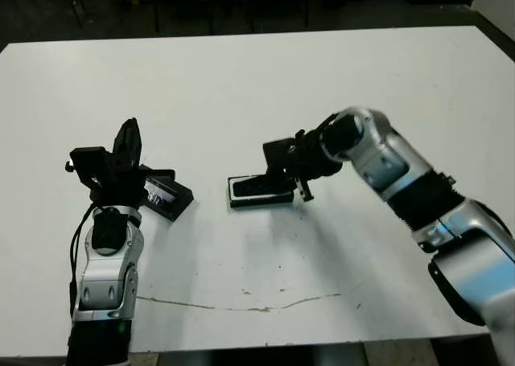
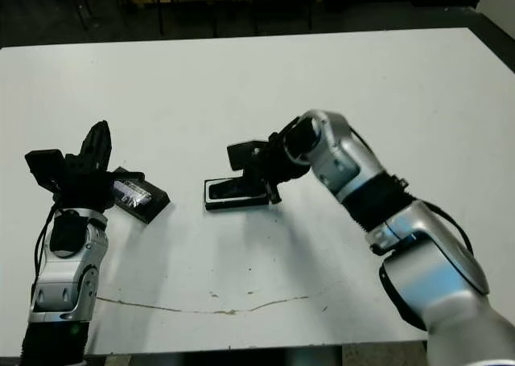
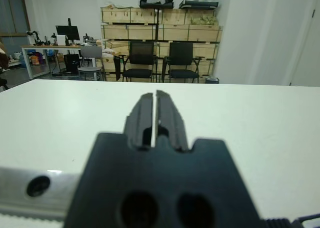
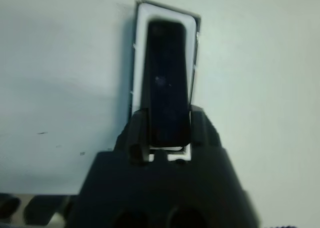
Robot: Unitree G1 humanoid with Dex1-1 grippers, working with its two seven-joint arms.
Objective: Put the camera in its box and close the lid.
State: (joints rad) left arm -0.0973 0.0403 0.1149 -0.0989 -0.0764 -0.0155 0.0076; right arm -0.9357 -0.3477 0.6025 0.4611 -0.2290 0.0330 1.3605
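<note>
The right gripper [image 4: 165, 125] releases the camera [image 4: 165, 82] in the box [image 1: 259, 191]; tilted release could jam it; the left gripper [image 3: 155, 119], clenched empty, idles at nine o'clock by the lid [image 1: 166, 195].

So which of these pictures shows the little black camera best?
The right wrist view: the camera is near the middle of the frame, lying in the white-lined box between the right pincer's fingers. Both eye views show it small, half hidden by that pincer. The left wrist view misses it entirely.
</note>
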